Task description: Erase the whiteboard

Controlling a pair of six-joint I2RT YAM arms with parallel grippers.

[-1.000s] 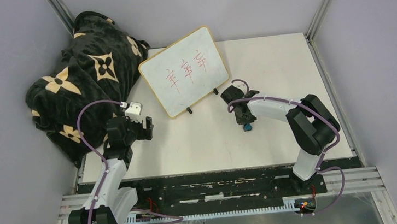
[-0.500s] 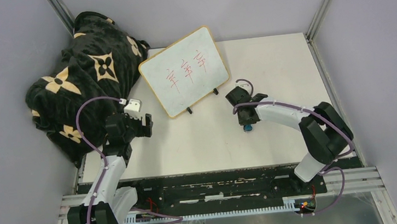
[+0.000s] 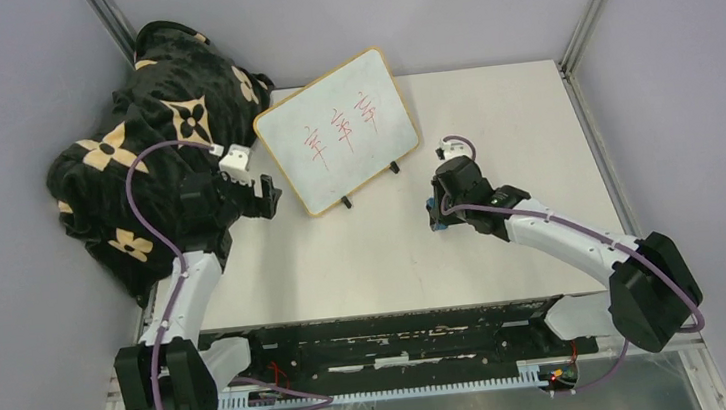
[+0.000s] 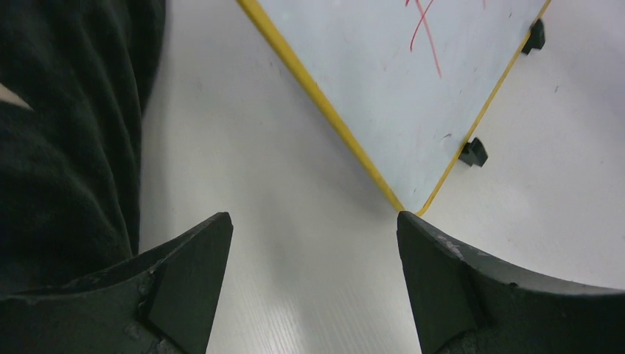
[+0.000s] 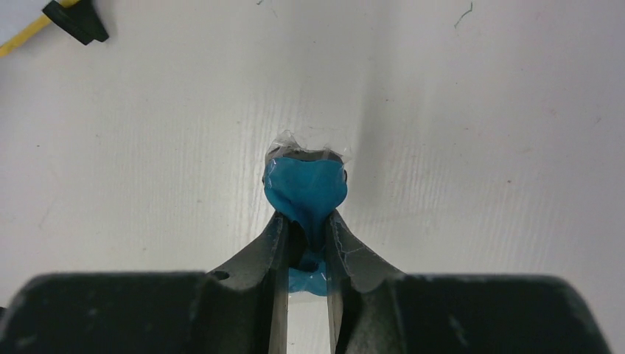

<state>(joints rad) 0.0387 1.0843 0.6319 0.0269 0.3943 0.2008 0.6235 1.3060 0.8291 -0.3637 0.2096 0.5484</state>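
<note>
Board: the small white whiteboard with a tan wooden frame stands propped at a backward tilt on its two small black feet, at about 11 o'clock from the middle of the white table. Its face is turned toward the arms, which puts it within reach for wiping.
Marks: red handwritten strokes run across the face, so none of the erasing looks done.
Right gripper: pinching a small blue rubbery pad, low over the table at about 4 o'clock from the board. The pad sticks out past the fingertips, probably so that it meets the surface before the metal does.
Left gripper: spread wide and holding nothing, at 9 o'clock from the board. The board's near corner shows just beyond the right finger's tip in the wrist view. It seems placed to steady the frame, as a board on small feet may slide or tip under a push.
Blanket: a black plush blanket with a tan flower pattern is heaped at 10 o'clock, against the board's far-left side.
Next move: bring the left gripper to the board's frame, by my judgement.
</note>
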